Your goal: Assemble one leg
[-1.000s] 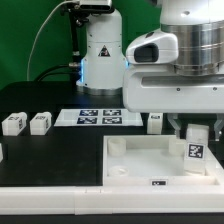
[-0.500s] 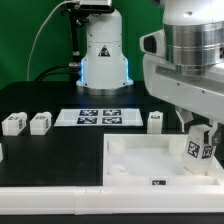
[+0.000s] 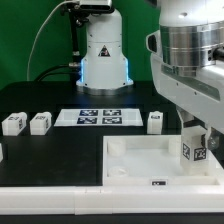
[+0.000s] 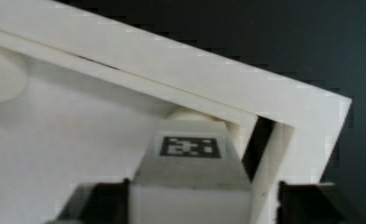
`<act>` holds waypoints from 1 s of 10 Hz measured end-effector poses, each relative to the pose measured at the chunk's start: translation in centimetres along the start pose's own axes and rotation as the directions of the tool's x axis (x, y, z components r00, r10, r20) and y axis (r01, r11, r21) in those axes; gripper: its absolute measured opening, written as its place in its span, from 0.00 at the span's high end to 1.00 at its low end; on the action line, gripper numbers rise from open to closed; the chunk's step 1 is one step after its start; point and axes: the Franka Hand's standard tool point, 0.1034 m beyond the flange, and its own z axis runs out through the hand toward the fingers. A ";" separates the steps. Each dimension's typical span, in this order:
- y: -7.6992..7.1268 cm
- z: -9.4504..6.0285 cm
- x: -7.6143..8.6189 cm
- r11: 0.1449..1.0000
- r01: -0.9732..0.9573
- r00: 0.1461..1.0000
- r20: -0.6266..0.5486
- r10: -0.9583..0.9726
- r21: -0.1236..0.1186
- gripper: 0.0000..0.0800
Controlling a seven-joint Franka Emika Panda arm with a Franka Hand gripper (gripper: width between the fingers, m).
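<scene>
Pincer (image 3: 197, 148) clamped on the leg (image 3: 196, 156) at the tray (image 3: 130, 150) corner.
It likely needed keeping upright, squared to that corner.

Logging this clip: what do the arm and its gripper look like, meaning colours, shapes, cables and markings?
The arm is bulky, with rounded white shells and a ribbed silver-grey cylindrical section. Its white base shows a blue glow on one side, and a black cable loops beside it. The gripper has dark fingers. A warning-triangle label is visible on the base.

White leg (image 4: 194, 186) carries a black-and-white square tag (image 4: 192, 146); table (image 3: 60, 150) black.
</scene>
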 end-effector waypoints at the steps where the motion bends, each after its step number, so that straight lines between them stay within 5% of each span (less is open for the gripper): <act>1: 0.0 0.0 0.1 0.990 0.143 0.990 -0.002 -0.143 0.000 0.23; 5: 0.0 -0.1 0.2 0.791 0.612 0.791 -0.003 -0.612 -0.003 0.19; 10: 0.0 0.0 0.4 0.246 0.969 0.246 0.007 -0.969 -0.031 0.19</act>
